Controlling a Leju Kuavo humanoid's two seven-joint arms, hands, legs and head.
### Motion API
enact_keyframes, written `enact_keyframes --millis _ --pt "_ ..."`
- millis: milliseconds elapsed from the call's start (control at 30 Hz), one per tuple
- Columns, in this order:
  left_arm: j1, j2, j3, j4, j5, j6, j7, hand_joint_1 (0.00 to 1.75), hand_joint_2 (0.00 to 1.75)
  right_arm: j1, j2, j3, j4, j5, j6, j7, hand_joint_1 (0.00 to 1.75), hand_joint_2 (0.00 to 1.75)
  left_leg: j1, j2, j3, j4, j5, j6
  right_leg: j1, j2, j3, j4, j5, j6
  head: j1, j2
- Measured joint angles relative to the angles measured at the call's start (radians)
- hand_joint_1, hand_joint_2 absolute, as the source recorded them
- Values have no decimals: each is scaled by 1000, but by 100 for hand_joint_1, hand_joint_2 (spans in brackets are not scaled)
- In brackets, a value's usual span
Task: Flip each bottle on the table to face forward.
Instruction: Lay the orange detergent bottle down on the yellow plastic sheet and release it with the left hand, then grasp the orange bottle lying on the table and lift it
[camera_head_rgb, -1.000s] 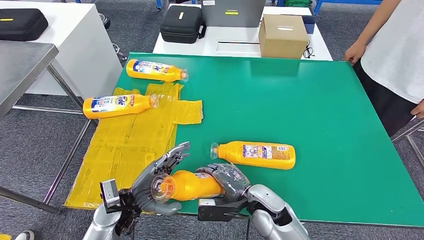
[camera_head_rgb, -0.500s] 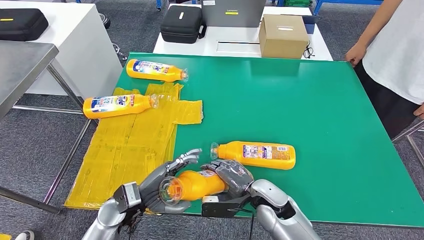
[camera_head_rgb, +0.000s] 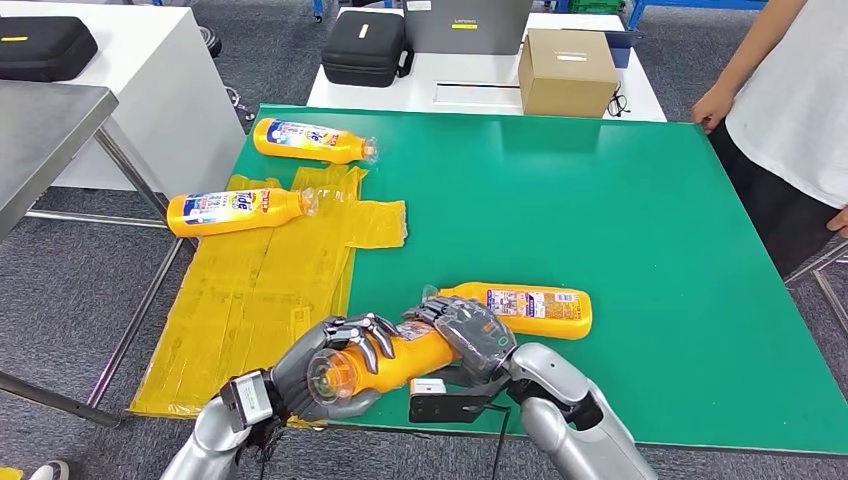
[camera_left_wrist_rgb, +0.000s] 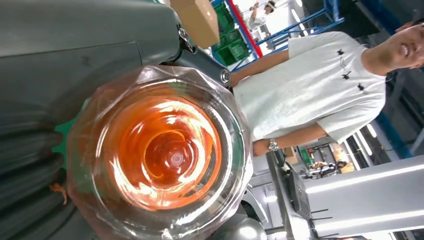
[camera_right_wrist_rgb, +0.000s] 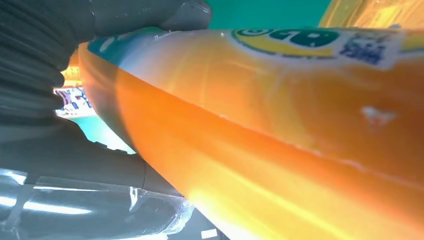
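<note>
Head view. Both hands hold one orange bottle at the near edge of the green table: the left hand wraps the neck end, its fingers curled over the top, while the right hand covers the body end. Gripping at both ends probably lets the bottle be rolled about its long axis to bring its front label up. A second bottle lies just beyond, its fine-print label up, likely still unturned. Two more bottles lie near the far-left corner with bold labels showing, the nearer one overhanging the yellow sheet.

Left wrist view. The clear mouth of the held bottle faces the camera, dark fingers beside it; a person stands beyond.

Right wrist view. The bottle's orange side runs close past the lens, ribbed fingers pressed against it.
</note>
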Motion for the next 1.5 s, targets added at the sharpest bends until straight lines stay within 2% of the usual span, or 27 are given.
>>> enact_keyframes --millis 233,433,600,700,800,900,1000,1267,1500 --pt "53 -3 39 -103 -34 94 -68 175 175 -7 5 -14 -29 3 0 0 0 175 0 0 0 0 0 0 0 0 -1 0 0 0 0 0" --pt "101 -15 101 -227 -142 253 -76 175 175 -5 5 -40 -47 6 -12 11 0 175 0 0 0 0 0 0 0 0 -1 0 0 0 0 0" --pt "123 -19 124 -286 -172 288 -76 175 175 -4 5 -52 -54 8 -15 16 0 175 0 0 0 0 0 0 0 0 -1 0 0 0 0 0" --pt "131 -21 130 -305 -247 364 -63 175 175 -3 5 -55 -55 13 -24 22 0 175 0 0 0 0 0 0 0 0 -1 0 0 0 0 0" --pt "137 -27 131 -323 -403 507 9 175 175 8 5 -67 -57 20 -45 28 0 175 0 0 0 0 0 0 0 0 -1 0 0 0 0 0" --pt "135 -32 132 -325 -584 643 126 175 175 25 5 -85 -59 25 -65 26 0 175 0 0 0 0 0 0 0 0 -1 0 0 0 0 0" --pt "114 -35 144 -298 -737 725 242 175 175 38 10 -103 -63 30 -75 20 0 175 0 0 0 0 0 0 0 0 -1 0 0 0 0 0" --pt "-19 -31 191 -93 -1038 822 445 175 175 88 40 -147 -92 39 -82 13 0 175 0 0 0 0 0 0 0 0 -1 0 0 0 0 0" --pt "-169 -21 209 144 -1081 820 474 175 175 106 50 -156 -97 40 -81 11 0 175 0 0 0 0 0 0 0 0 -1 0 0 0 0 0"
